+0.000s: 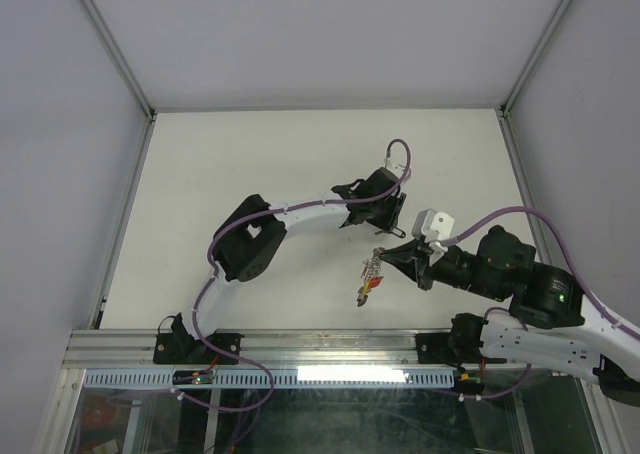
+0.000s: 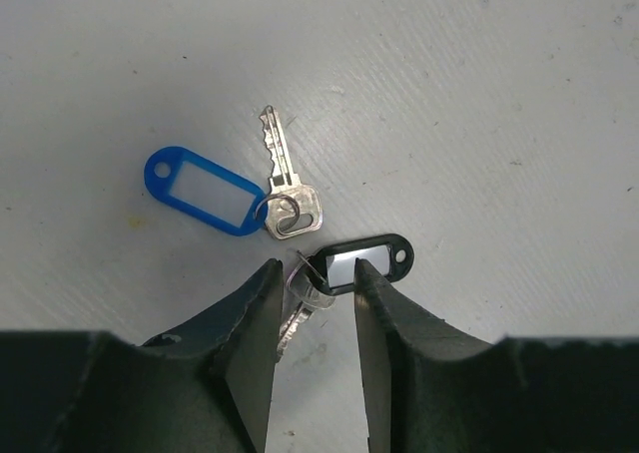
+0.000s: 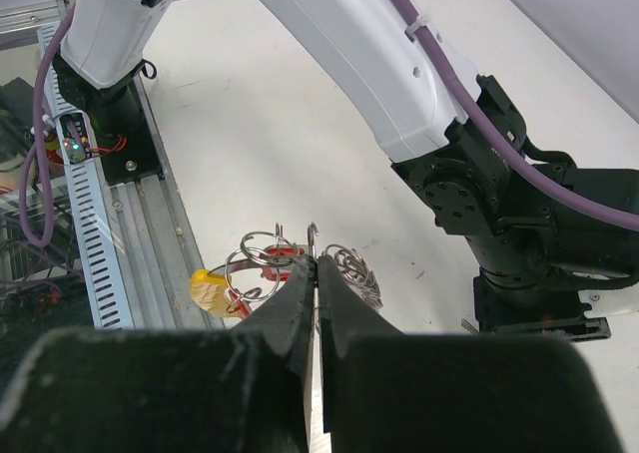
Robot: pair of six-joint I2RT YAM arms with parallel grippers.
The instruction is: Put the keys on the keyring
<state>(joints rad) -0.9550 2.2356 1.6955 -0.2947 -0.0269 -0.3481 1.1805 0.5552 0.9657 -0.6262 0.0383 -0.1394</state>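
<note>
The keyring point(image 3: 349, 266) is pinched in the closed right gripper point(image 3: 318, 263), which is raised off the table point(image 1: 250, 154) with its forearm angled leftward. The left gripper point(image 2: 317, 265) slants downward, jaws partly open astride the black-tagged key point(image 2: 300, 308). The blue-tagged key point(image 2: 285, 179) lies just beyond its fingertips point(image 2: 262, 293).

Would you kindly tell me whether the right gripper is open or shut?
Shut: the right gripper has its fingers pressed together on the keyring, which dangles from it.

No readable writing anywhere, not even on the blue oval plastic key tag point(image 2: 200, 191) or black oval plastic key tag point(image 2: 344, 265).
</note>
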